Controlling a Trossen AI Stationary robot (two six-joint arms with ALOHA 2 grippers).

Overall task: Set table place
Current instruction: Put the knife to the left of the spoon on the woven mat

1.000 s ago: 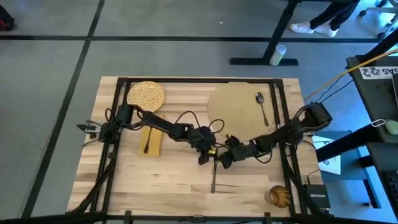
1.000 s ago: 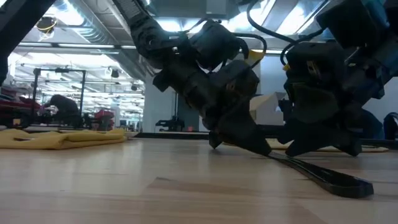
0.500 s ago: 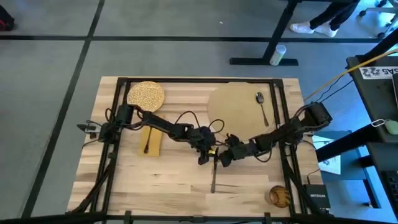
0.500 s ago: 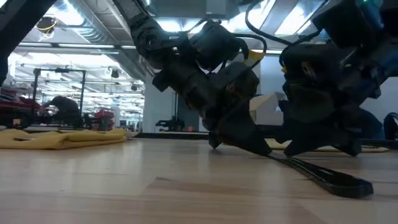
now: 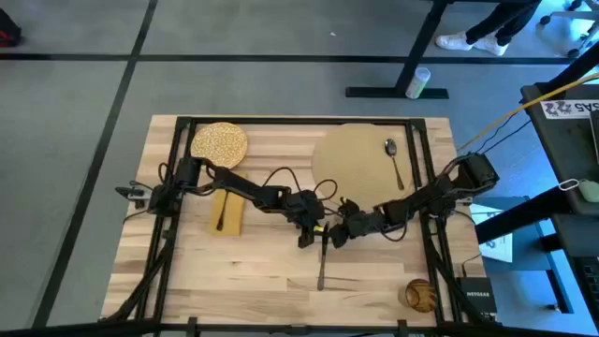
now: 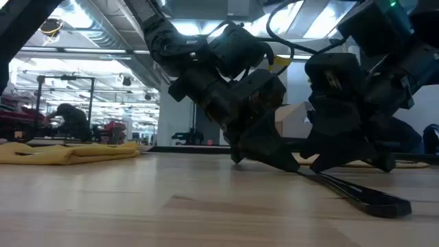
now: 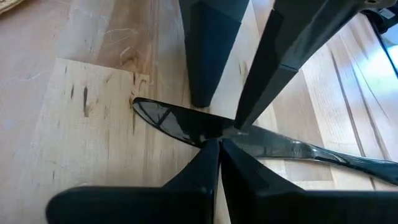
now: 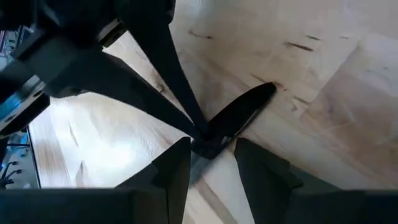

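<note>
Meeting at table (image 5: 253,271) centre: left gripper (image 5: 310,234) and right gripper (image 5: 337,236), both low over a black knife (image 5: 320,267) lying flat on the wood. Left fingers (image 7: 214,158) pressed together, pinching the knife. Right fingers (image 8: 177,163) slightly spread astride the blade. Round tan place (image 5: 360,159) at 1 o'clock, carrying a spoon (image 5: 394,161).

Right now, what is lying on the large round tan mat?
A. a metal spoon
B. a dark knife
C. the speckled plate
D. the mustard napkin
A: in the high view the spoon lies alone on the right part of the mat, while the knife lies on the bare table, where both grippers meet over it.
</note>
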